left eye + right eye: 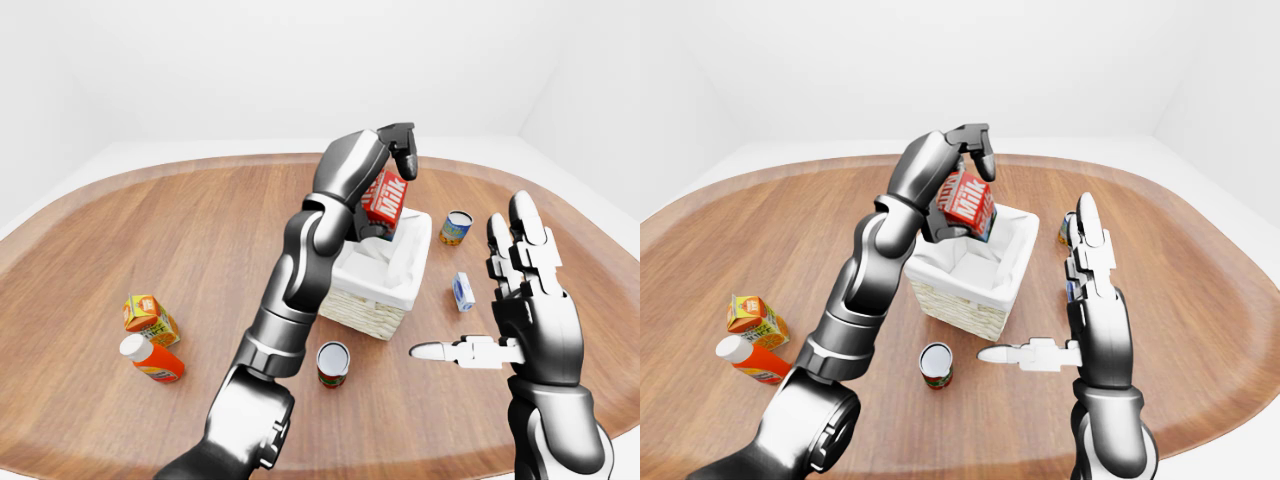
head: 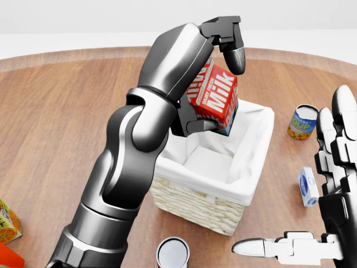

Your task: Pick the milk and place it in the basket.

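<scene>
The left hand (image 2: 215, 72) grips the red milk carton (image 2: 214, 99), tilted, above the upper-left corner of the wicker basket (image 2: 195, 204) in the head view. One of its fingers (image 2: 235, 56) curls over the carton's top edge, while another presses from beneath, at the carton's lower left, so the carton sits clamped between them with its white "Milk" lettering facing the camera. The carton's lowest corner hangs over the basket's white cloth lining (image 2: 248, 151), just inside the rim, and whether it touches the cloth cannot be told. The right hand (image 2: 329, 184) stands well to the right of the carton, spread wide and holding nothing, its thumb pointing left just below the basket's lower right corner. Between that hand's upright fingers and the basket lies a small blue-and-white carton (image 2: 307, 186), and above it, beyond the fingertips, stands a soup can (image 2: 302, 121). Another can (image 2: 173, 252) stands on the wooden bench (image 2: 50, 123) directly below the basket. Far to the left of both hands, in the left-eye view, lie an orange juice carton (image 1: 148, 317) and an orange bottle with a white cap (image 1: 150, 359).
</scene>
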